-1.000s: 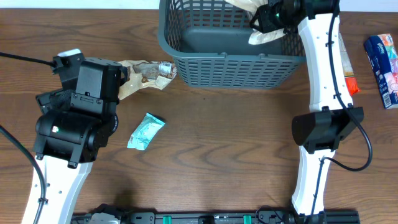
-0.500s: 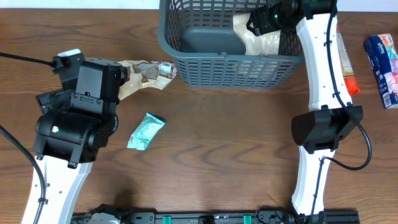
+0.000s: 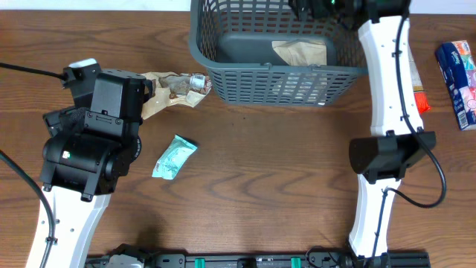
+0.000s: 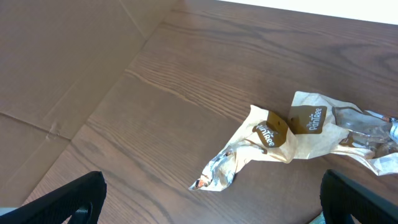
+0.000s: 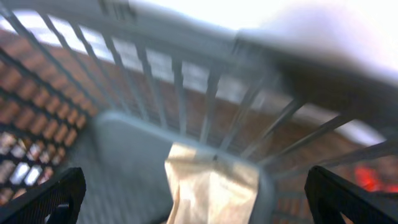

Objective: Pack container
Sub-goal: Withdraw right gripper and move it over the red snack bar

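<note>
The container, a large dark grey-blue slotted basket, stands at the back middle of the table. A beige packet lies flat on its base, toward the right wall. My right gripper hovers over the basket's far right corner. In the right wrist view it is open, and the beige packet lies loose below, touched by neither finger. My left gripper is open over bare table, short of a crumpled beige packet with brown labels. That packet lies just left of the basket.
A small teal packet lies on the table to the right of the left arm. At the right, an orange and white packet is partly hidden behind the right arm. A blue packet lies by the right edge.
The right gripper has opened and let go of the beige packet, which dropped from the basket's rim to lie flat on its base. The gripper drew back a little. The left arm has not moved.
</note>
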### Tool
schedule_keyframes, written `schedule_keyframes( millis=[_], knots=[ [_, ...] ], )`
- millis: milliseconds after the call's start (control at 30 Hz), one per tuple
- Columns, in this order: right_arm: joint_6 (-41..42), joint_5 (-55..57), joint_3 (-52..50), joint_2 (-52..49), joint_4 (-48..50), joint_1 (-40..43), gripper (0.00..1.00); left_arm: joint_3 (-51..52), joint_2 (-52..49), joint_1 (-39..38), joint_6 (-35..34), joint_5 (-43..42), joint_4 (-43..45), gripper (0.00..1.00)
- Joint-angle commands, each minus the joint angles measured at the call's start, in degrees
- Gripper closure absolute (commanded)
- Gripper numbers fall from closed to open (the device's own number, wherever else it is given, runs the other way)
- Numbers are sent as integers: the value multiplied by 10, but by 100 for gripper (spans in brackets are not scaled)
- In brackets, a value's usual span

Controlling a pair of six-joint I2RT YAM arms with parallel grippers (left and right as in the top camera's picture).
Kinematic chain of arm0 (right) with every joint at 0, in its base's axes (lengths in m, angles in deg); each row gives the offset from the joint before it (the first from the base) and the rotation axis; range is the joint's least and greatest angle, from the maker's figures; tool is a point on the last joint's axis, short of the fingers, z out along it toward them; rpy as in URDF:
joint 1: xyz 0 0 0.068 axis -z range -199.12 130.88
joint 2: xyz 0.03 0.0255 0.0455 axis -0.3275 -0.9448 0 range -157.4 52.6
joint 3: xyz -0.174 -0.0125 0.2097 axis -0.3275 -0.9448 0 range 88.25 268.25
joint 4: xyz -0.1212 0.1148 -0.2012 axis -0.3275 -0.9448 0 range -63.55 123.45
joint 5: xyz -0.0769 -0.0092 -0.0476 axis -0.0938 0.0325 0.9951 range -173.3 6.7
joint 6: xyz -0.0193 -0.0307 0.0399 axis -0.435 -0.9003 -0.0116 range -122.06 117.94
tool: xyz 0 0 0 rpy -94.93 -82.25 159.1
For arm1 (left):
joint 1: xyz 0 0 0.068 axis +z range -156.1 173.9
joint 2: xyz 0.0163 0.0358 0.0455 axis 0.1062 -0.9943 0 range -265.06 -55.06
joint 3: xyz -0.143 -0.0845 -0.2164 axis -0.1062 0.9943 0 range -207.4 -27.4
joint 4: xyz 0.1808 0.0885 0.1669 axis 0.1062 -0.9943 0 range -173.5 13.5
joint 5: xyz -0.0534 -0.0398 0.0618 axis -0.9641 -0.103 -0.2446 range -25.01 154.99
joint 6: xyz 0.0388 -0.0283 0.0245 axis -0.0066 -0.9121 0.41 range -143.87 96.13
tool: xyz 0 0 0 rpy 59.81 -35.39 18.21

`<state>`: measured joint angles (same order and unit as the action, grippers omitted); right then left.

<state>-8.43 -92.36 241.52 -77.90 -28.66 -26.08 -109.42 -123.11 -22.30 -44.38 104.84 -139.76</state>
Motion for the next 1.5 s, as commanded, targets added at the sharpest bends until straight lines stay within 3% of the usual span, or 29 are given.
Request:
schedule_keyframes(
  millis=[0,233,567,867,1167,1467],
  knots=[
    [6,-2,72,59,-10,31,1,-11,0,3,5,11,-3,1],
    [5,67,102,120,-76,138,1,-11,0,3,5,11,-4,1],
    [37,45,75,120,-294,274,1,-11,0,3,5,11,-3,1],
    [-47,127,71,107,-250,280,1,-11,0,3,5,11,-3,1],
    [-106,67,71,0,-224,320,1,-11,0,3,5,11,-3,2],
    [-146,52,71,-113,-163,308,1,-11,0,3,5,11,-3,1]
  ],
)
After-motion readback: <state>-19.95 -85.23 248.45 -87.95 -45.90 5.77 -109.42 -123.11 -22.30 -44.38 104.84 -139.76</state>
